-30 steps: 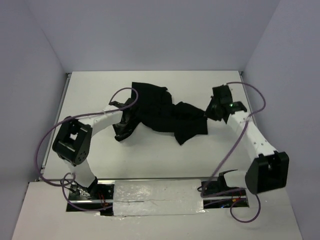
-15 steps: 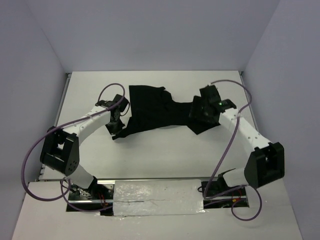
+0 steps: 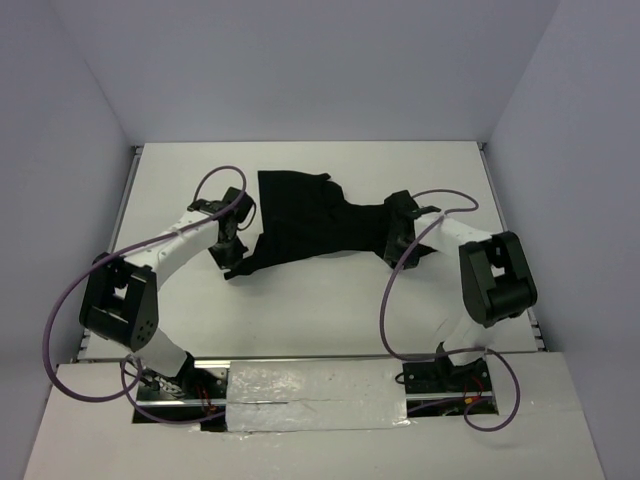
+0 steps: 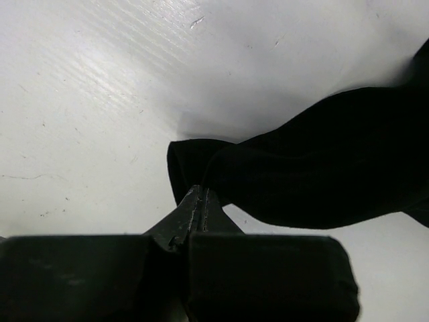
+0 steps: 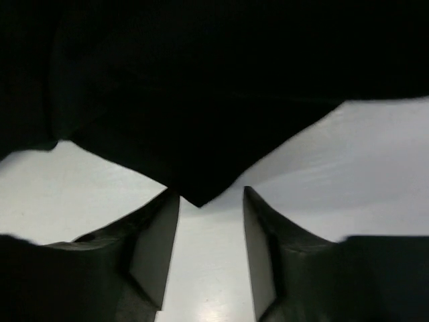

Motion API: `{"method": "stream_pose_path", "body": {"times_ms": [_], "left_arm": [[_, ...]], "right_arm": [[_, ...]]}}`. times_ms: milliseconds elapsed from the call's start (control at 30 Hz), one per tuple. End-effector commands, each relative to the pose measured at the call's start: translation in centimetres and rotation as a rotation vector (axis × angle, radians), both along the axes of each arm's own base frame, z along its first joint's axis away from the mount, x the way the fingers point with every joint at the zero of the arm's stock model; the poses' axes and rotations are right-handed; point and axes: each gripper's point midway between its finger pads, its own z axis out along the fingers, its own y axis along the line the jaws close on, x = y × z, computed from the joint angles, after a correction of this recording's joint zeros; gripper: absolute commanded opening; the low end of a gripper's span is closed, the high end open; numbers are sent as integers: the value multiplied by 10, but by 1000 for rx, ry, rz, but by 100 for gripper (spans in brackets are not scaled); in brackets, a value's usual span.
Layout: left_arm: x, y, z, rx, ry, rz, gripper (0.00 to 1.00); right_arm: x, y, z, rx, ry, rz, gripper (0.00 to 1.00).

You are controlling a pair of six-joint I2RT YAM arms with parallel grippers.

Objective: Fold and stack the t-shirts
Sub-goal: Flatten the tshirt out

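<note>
Now the t-shirt [image 3: 315, 220] lies rumpled across the far middle of the worktop [image 3: 300, 310]. Its far hem is near the back edge, and bare surface runs along the near side and past both ends. My left pincer [image 3: 232, 262] is clamped tight on its near-left corner. My right pincer [image 3: 400, 240] stands partly open at the right end, gripping nothing. A second ago the cloth was bunched and trailed nearer me; it now stretches wider, and my right elbow has folded inward. Only the right wrist view shows a point of cloth just at my parted fingertips [image 5: 159, 225]. Only the left wrist view shows the pinched fold.
</note>
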Motion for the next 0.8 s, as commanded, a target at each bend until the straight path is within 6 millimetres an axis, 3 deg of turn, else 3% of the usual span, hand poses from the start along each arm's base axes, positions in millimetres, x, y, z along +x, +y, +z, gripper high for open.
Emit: {"method": "stream_pose_path", "body": {"times_ms": [0, 100, 133, 167, 233, 333, 433, 467, 500, 533, 567, 600, 633, 667, 700, 733, 767], "left_arm": [[7, 0, 14, -11, -27, -14, 0], [8, 2, 18, -14, -30, -10, 0], [9, 2, 19, -20, -33, -13, 0], [10, 2, 23, -25, -43, -10, 0], [13, 4, 30, -42, -59, -12, 0], [21, 4, 51, -66, -111, -30, 0], [33, 5, 104, -77, -220, -59, 0], [42, 3, 142, -98, -318, -66, 0], [39, 9, 160, -76, -343, -64, 0], [39, 12, 184, -71, -401, -71, 0], [43, 17, 218, -62, -489, -61, 0], [40, 22, 233, -50, -516, -60, 0], [36, 26, 253, -49, -567, -52, 0], [34, 28, 279, -59, -636, -45, 0], [32, 29, 291, -70, -671, -44, 0], [25, 29, 317, -99, -741, -41, 0], [21, 29, 329, -120, -775, -43, 0]], "right_arm": [[28, 9, 2, 6, -40, 25, 47], [26, 17, -7, 36, -12, 39, 37], [24, 18, -8, 43, -9, 40, 23], [21, 18, -8, 43, -8, 39, 0], [17, 17, -5, 41, -20, 44, 0], [20, 18, 34, 67, -118, 48, 0], [11, 14, 112, 82, -240, 44, 0], [6, 12, 150, 91, -326, 42, 0], [4, 8, 176, 91, -377, 38, 0], [-3, -3, 224, 75, -465, 15, 0], [-7, -10, 246, 59, -503, 6, 0], [-11, -17, 269, 48, -548, -8, 0], [-21, -24, 311, 50, -621, -23, 0], [-26, -32, 330, 31, -659, -37, 0], [-38, -39, 368, 47, -736, -50, 0], [-46, -43, 388, 54, -784, -61, 0], [-52, -48, 404, 49, -818, -65, 0]]}}
